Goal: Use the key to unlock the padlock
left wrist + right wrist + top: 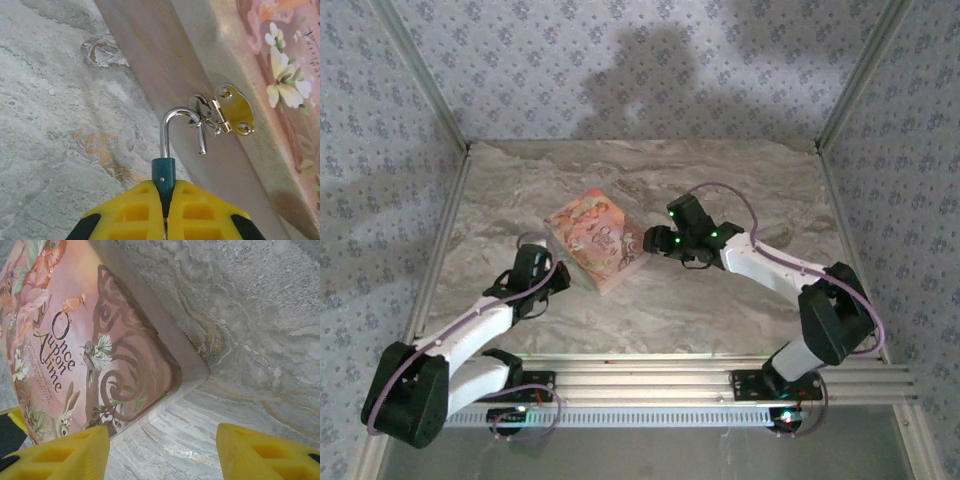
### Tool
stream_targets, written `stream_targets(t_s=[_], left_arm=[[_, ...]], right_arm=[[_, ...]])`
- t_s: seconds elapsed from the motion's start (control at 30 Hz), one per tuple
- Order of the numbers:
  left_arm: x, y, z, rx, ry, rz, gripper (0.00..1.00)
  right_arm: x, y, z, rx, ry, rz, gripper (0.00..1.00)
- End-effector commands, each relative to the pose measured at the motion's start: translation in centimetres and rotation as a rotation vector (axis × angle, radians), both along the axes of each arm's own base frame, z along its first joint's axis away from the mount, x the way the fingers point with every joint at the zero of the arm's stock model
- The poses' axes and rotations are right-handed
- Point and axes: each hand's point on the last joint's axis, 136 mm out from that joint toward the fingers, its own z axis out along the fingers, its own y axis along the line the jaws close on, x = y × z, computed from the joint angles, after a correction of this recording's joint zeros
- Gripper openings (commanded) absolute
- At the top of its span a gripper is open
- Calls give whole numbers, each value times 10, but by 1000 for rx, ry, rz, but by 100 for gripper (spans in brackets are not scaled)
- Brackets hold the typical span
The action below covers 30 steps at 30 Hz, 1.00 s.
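We can read one title, and it stands on the lid of the box (130, 340). In the right wrist view, dark curling script (50, 357) spells "Once Upon a Time" in stacked lines that run slantwise across the pink lid. The O of "Once" is large and looped. A row of much finer print (31, 385) lies beside the title, too small for us to read. From the top external view the same script (606, 240) shows only as a dark scrawl on the lid. In the left wrist view, a few dark strokes (312, 50) at the lid's right edge are cut off and unreadable. Any mark on the teal padlock (163, 172) is too small for us to tell.
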Motion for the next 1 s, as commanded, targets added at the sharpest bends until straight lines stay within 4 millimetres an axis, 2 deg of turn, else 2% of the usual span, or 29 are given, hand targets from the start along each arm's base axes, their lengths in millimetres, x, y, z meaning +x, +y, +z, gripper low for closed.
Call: stream_targets(t_s=[0.0,0.17,0.6,0.97], left_arm=[[11,-1,22,-66,-86,42,0],[13,4,28,-51,-107,61,0],[11,7,15,-73,-89,101,0],[17,2,13,-102,-77,110,0]], right_arm=[[0,2,1,0,7,30,59],[-2,1,-1,7,14,31,59],[-4,-3,0,28,16,28,59],[-7,-4,-2,30,18,25,59]])
